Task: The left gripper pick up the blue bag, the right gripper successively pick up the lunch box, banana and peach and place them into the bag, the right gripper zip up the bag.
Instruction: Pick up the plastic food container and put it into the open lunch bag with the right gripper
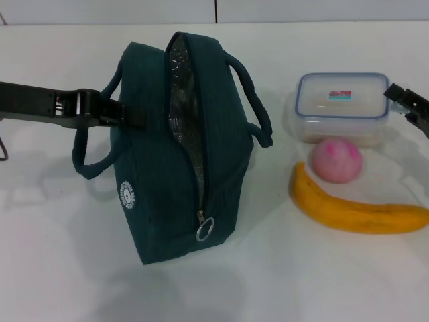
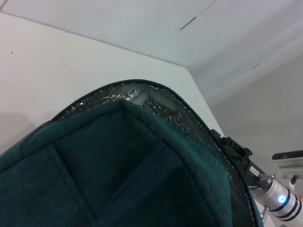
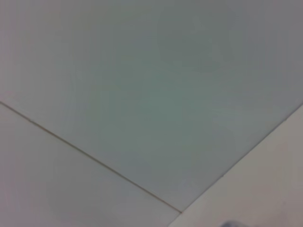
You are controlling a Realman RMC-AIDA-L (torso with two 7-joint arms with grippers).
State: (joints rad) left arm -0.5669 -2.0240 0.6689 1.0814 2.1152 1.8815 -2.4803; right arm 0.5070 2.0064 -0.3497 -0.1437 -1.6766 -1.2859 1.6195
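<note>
Teal-blue fabric, the blue bag (image 1: 177, 154) stands upright on the white table (image 1: 60, 268), left of centre in the head view, zip open along the top with silver foil lining showing in the slit. Silver ring pull (image 1: 206, 229) hangs at the near end of the zip, round white logo (image 1: 127, 194) on the near-left face, one looped handle on each side.

Left gripper (image 1: 124, 115) comes in from the left on a black arm and sits at the bag's left side by the left handle; fingers meet the fabric there, but whether they are clamped on it or how wide they stand can't be told. Left wrist view shows bag fabric and foil lining up close (image 2: 118, 165), with the table and room beyond.

Lunch box (image 1: 343, 107) sits on the table right of the bag, lid on, red-and-teal label up. Peach (image 1: 336, 159) sits just in front of it, touching or nearly so. Banana (image 1: 355, 209) lies nearest the robot, curved, its left end close to the peach.

Right gripper (image 1: 410, 107) is at the right edge, just beside the lunch box's right end, holding nothing; jaw gap can't be read. Right wrist view shows only pale flat surfaces with seams
</note>
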